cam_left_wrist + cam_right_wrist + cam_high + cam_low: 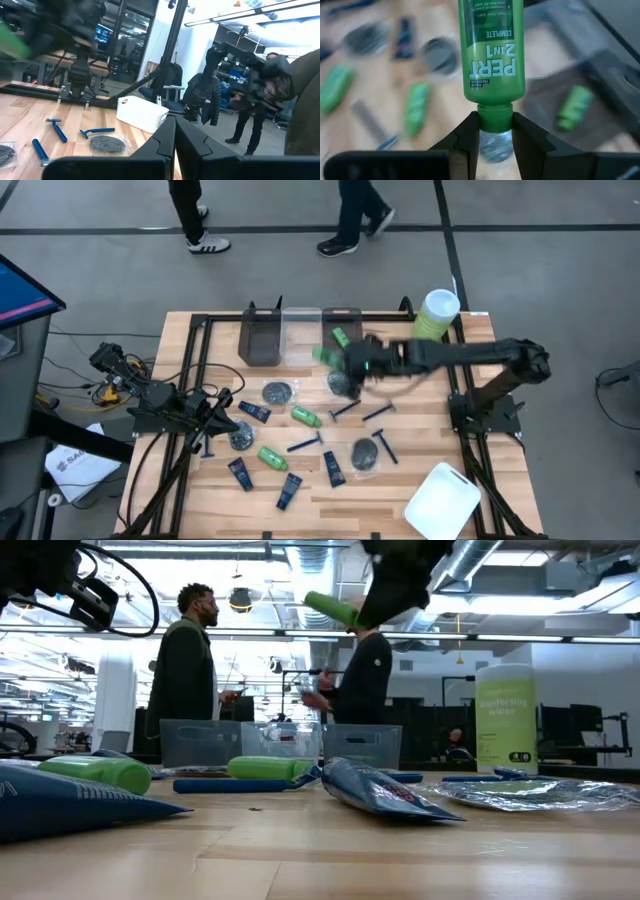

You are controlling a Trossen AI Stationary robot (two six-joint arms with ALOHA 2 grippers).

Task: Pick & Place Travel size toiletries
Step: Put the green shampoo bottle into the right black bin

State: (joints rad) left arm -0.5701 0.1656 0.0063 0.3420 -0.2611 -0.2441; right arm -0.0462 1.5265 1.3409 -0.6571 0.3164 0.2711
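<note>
at the near edge of the table (330,515), a white tray (443,502) lies at the right corner. navy tubes (288,491) lie along the near middle, one beside another, with a further tube (333,469) next to a round grey packet (365,456).

the left gripper (175,131) is held raised at the left side of the table, over a bundle of cables. its fingers are pressed together with nothing between them.

across the middle of the table lie blue razors (305,444), two green bottles (305,416) (272,457) and more round packets (277,392). in the low view a green bottle (98,772) and a tube (378,790) lie flat on the wood in the foreground.

the right gripper (495,134) is raised above the table, beyond the scattered items and short of the bins. its fingers pinch a green bottle (491,50) by the cap, with the body of the bottle pointing away from the wrist. the low view shows this bottle (331,609) high in the air, clear of the table.

at the far edge stand three bins (263,338) in a row. another green bottle (341,337) lies in the right-hand bin. a tall green canister (435,314) with a white lid stands at the far right corner.

beyond the table, two people (186,668) stand on the floor.
</note>
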